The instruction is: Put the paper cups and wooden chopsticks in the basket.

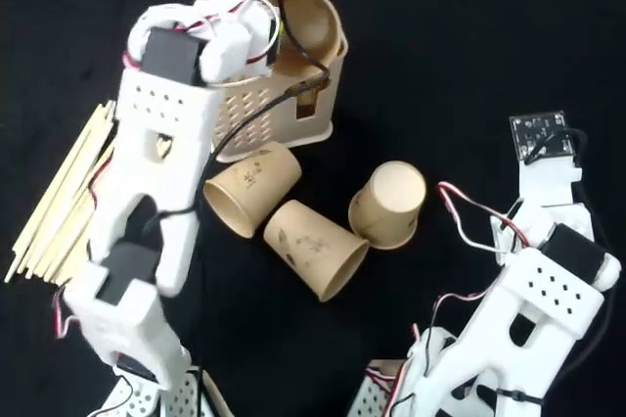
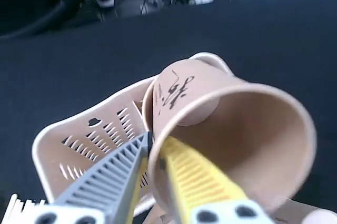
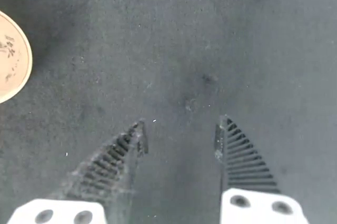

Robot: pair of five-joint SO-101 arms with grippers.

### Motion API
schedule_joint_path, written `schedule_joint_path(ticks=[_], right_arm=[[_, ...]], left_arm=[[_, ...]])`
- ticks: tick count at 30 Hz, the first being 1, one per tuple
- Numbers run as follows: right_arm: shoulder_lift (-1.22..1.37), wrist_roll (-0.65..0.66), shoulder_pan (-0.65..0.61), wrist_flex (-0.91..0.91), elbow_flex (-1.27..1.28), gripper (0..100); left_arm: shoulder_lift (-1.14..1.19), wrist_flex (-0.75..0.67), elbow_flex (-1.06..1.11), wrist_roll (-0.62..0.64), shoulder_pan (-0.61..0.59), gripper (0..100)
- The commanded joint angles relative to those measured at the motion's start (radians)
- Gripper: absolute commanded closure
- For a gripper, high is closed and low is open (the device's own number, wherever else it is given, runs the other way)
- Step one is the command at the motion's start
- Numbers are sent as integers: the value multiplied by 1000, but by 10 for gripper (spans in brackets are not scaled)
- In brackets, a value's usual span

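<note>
My left gripper [image 2: 155, 142] is shut on the rim of a brown paper cup [image 2: 231, 129], one finger inside and one outside. It holds the cup [image 1: 305, 23] tilted over the white slotted basket [image 1: 284, 109] at the back of the table. Three more paper cups lie on the black cloth: one on its side [image 1: 249, 187], one beside it [image 1: 313, 248], one standing upside down. A bundle of wooden chopsticks [image 1: 59, 197] lies at the left. My right gripper [image 3: 181, 129] hangs open over bare cloth, with a cup's edge [image 3: 13, 63] off to one side.
The left arm [image 1: 156, 143] stretches from the front edge up to the basket, crossing beside the chopsticks. The right arm [image 1: 538, 280] sits at the front right. Bare black cloth [image 1: 469, 65] spreads at the back right.
</note>
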Motion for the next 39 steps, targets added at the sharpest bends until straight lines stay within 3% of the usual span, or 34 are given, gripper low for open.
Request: schedule_joint_path(ticks=[1, 10, 15, 25, 31, 36, 39], right_arm=[[-27, 3, 9, -6, -2, 779], [-28, 6, 11, -8, 28, 779], [-30, 6, 9, -8, 28, 779], [-30, 6, 11, -6, 39, 779], [-33, 6, 9, -14, 73, 779], [-36, 0, 8, -6, 36, 781], [-36, 11, -15, 6, -45, 783]], left_arm=[[48, 38, -119, 83, 2, 805], [61, 127, -398, 133, 10, 769], [121, 48, -343, 250, 4, 769], [204, -66, -331, 273, -59, 770], [203, -144, -349, 391, -87, 770], [201, -46, -406, 387, -93, 770], [161, 152, -545, 250, -101, 770]])
